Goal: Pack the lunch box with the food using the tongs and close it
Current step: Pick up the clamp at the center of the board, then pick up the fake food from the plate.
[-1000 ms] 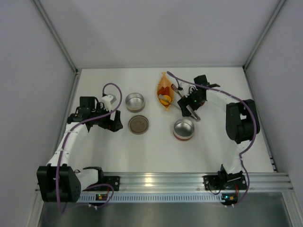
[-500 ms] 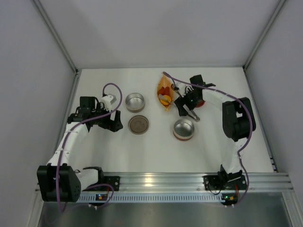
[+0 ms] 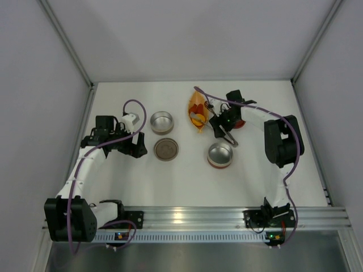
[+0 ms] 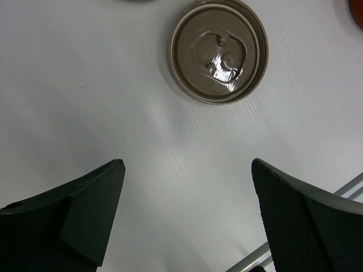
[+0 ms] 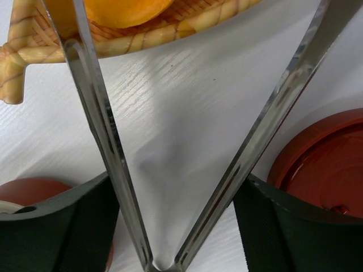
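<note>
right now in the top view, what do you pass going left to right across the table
left hand → flat lid → orange dish → steel tin on its red base

The tongs (image 5: 99, 122) in the right pincer (image 5: 176, 187) were polished, mirror-bright metal. Beyond its tips the dish (image 5: 170, 25) looked woven and glossy. To its right the red lid (image 5: 323, 164) was smooth satin. The table (image 5: 181, 96) was matt white, faintly grained. Ahead of the left pincer (image 4: 187, 170) a grey-brown lid (image 4: 220, 51) shone. That pincer's fingers (image 4: 306, 215) were matt black, finely textured.
</note>
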